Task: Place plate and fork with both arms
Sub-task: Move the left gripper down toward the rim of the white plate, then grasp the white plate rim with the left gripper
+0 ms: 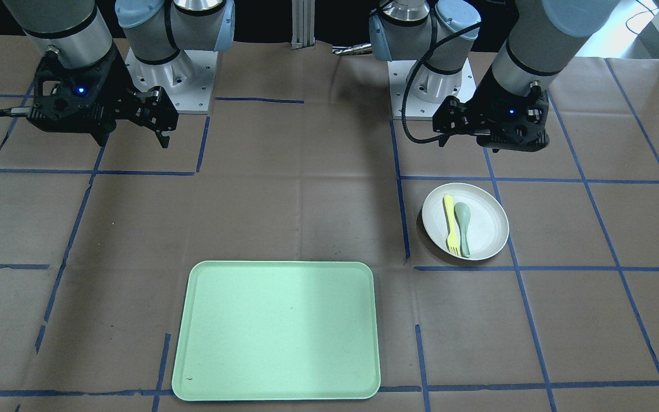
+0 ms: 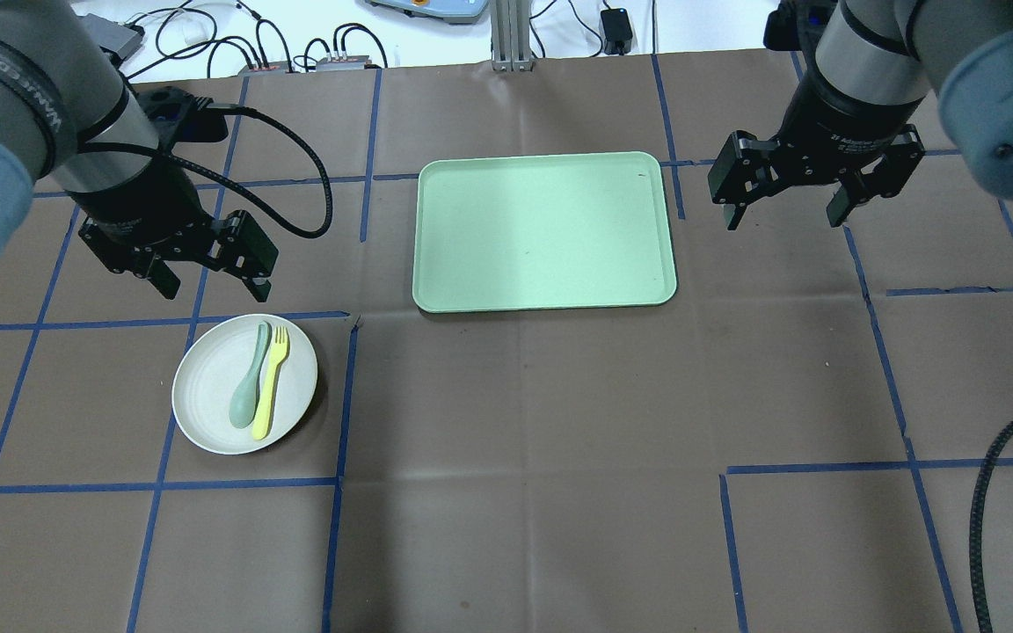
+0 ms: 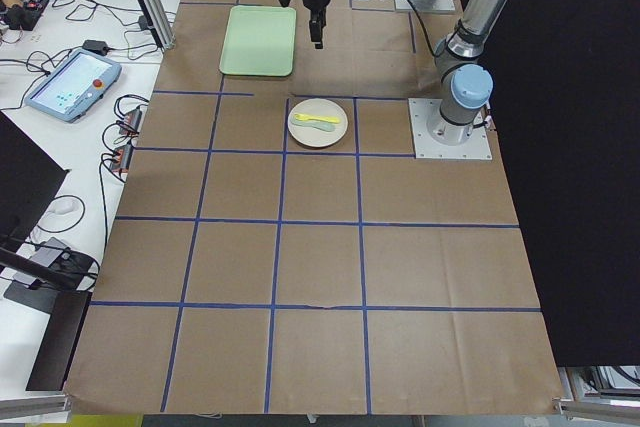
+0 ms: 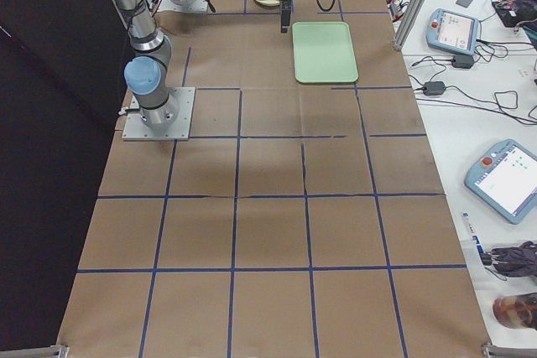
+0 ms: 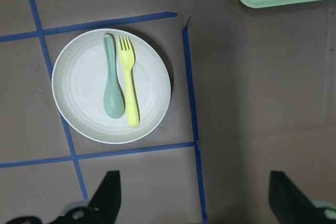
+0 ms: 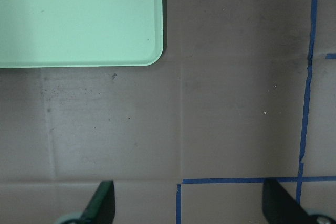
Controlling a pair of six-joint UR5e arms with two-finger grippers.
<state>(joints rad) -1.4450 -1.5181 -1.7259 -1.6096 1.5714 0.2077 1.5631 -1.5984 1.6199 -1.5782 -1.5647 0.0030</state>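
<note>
The round off-white plate [image 2: 207, 413] lies on the table at the left front, with the pale yellow fork [image 2: 272, 382] and a grey-green spoon [image 2: 247, 387] side by side on it. My left gripper [image 2: 212, 286] is open and empty, held above the table just behind the plate. In the left wrist view the plate [image 5: 84, 93] and fork [image 5: 129, 87] lie ahead of the open fingers [image 5: 107, 192]. My right gripper [image 2: 783, 215] is open and empty, above bare table to the right of the tray.
The rectangular pale green tray [image 2: 546, 233] lies at the table's middle back with nothing on it; its corner shows in the right wrist view [image 6: 79, 14]. Blue tape lines cross the brown table cover. Cables and pendants lie beyond the far edge.
</note>
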